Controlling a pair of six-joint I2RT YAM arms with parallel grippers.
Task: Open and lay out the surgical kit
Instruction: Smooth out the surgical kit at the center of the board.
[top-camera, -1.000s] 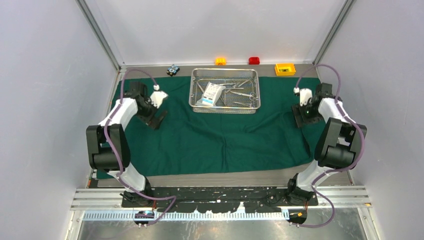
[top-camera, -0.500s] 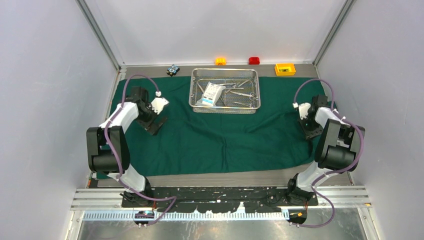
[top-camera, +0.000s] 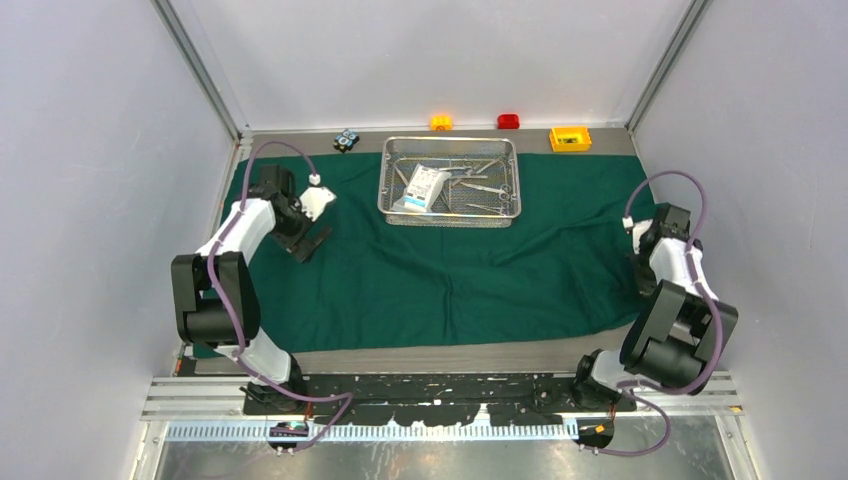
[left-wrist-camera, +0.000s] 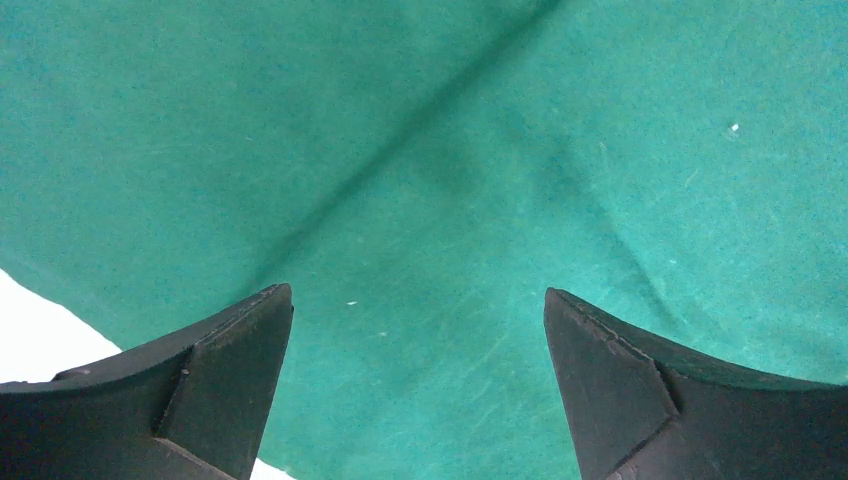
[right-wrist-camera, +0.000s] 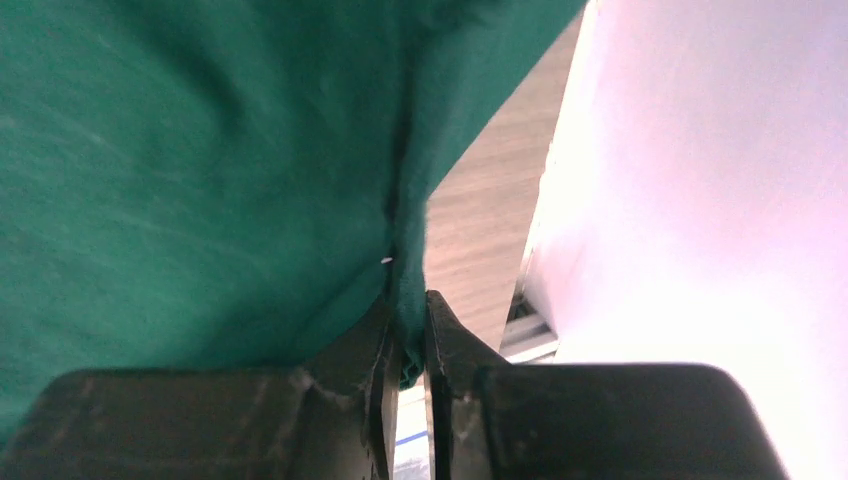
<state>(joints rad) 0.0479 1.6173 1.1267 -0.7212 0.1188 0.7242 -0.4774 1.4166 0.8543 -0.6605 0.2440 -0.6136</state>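
Observation:
The surgical kit's dark green drape (top-camera: 430, 270) lies spread over the table. On its far middle stands the steel wire-mesh tray (top-camera: 390, 190), holding a flat white pouch (top-camera: 423, 188) and slim silver forceps (top-camera: 482, 187). My left gripper (top-camera: 313, 243) hovers open over the drape's left part; its wrist view shows only green cloth (left-wrist-camera: 420, 200) between the wide-set fingers. My right gripper (top-camera: 643, 272) is at the drape's right edge, shut on a pinched fold of the drape (right-wrist-camera: 408, 330) that runs up between its fingers.
Along the back edge sit a small orange block (top-camera: 441, 122), a red block (top-camera: 508, 121), a yellow box (top-camera: 570, 138) and a small dark piece (top-camera: 346, 139). Side walls (top-camera: 760, 200) stand close on both sides. Bare tabletop (right-wrist-camera: 490, 220) shows beyond the drape's right edge.
My right arm swung outward and nearer to the drape's right edge, and its jaws closed on the cloth. The left gripper shifted only slightly and stayed open.

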